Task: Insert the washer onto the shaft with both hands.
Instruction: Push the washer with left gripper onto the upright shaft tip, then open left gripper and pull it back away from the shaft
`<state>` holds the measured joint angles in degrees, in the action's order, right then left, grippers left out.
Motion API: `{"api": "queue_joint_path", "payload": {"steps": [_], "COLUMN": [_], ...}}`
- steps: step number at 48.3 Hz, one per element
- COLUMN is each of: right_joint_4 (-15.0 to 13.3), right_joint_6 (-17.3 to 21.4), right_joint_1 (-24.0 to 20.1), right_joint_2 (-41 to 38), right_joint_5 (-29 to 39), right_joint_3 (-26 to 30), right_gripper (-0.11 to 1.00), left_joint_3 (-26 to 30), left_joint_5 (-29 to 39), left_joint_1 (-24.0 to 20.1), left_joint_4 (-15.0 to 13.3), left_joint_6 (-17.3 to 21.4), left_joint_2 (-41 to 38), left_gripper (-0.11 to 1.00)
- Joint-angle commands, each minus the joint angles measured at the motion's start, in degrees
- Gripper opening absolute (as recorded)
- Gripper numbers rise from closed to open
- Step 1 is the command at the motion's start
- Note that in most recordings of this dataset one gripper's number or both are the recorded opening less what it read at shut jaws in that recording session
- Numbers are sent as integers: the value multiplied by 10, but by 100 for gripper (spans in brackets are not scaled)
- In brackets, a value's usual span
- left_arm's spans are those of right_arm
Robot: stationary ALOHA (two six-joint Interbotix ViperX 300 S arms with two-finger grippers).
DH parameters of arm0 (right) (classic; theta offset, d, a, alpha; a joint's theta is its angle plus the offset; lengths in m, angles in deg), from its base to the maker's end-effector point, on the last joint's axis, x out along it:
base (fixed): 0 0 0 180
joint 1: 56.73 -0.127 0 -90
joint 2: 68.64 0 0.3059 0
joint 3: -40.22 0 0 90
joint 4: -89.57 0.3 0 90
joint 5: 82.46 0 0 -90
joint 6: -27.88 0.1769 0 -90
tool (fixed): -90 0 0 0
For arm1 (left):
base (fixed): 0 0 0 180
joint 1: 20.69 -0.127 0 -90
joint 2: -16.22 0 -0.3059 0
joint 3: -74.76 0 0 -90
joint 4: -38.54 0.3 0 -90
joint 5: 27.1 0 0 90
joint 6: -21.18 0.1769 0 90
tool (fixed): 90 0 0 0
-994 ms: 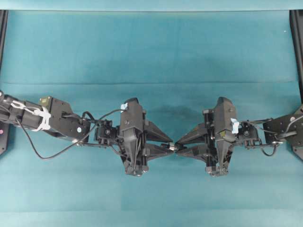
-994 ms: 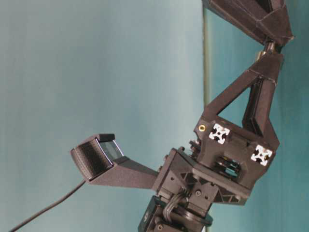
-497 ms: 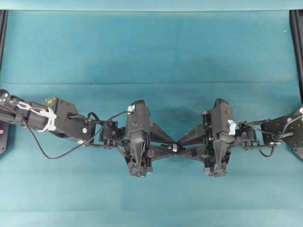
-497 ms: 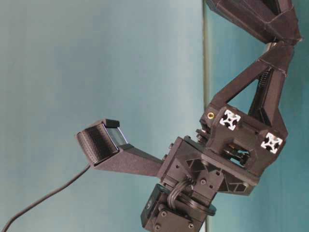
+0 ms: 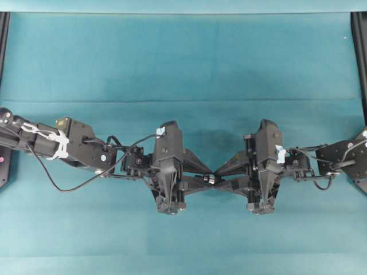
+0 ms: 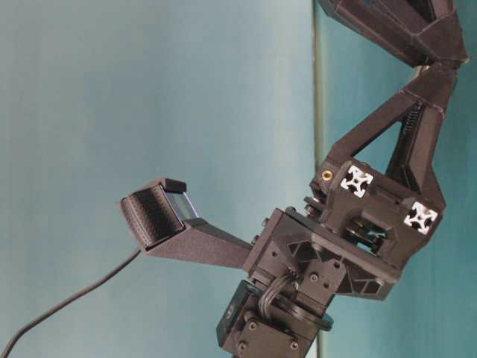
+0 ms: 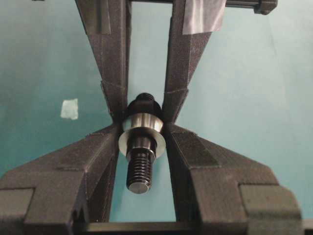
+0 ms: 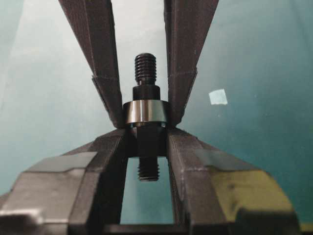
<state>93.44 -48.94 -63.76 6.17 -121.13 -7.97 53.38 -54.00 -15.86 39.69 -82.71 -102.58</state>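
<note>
Shiny silver-grey washer [image 7: 142, 132] on dark grey shaft [image 7: 139, 169], black pincers, teal cloth [image 5: 183, 57]

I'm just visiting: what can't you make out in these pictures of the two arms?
Overhead view: the small grey metal ring washer and dark stepped metal shaft are too small, squeezed between black jaws.
Table-level view: both nearly hidden behind the near arm; top edge cuts the far arm.
Wrist views: jaws cover part of the shaft's middle.

Arms: matte black, angular housings.
Left arm [image 5: 74, 148]: white cable tie, looping black cable.
Right arm [image 5: 338, 157]: pale blue tape tab.
Fingers [image 7: 100, 161]: black, wedge-shaped, textured.
</note>
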Motion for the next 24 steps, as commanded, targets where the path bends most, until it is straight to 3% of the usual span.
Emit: {"api": "queue_joint_path", "payload": {"steps": [1,4,10,13,24], "right_joint_4": [2,2,2,2,1], "right_joint_6": [4,4,4,4,4], "right_joint_1": [2,2,3,2,3], "right_joint_2": [5,5,6,6,6], "right_joint_5": [-5,-5,-4,-1,2], "right_joint_3": [10,10,10,10,7], "right_gripper": [0,0,0,0,0], "left_joint_3": [9,9,9,9,8], "left_joint_5": [-3,-3,-2,2,31], "left_joint_1": [2,2,2,2,1], "left_joint_4": [1,1,1,1,1], "left_joint_6": [-2,-2,-2,-1,2], "left_joint_2": [8,8,11,13,25], "left_gripper": [36,41,76,87,84]}}
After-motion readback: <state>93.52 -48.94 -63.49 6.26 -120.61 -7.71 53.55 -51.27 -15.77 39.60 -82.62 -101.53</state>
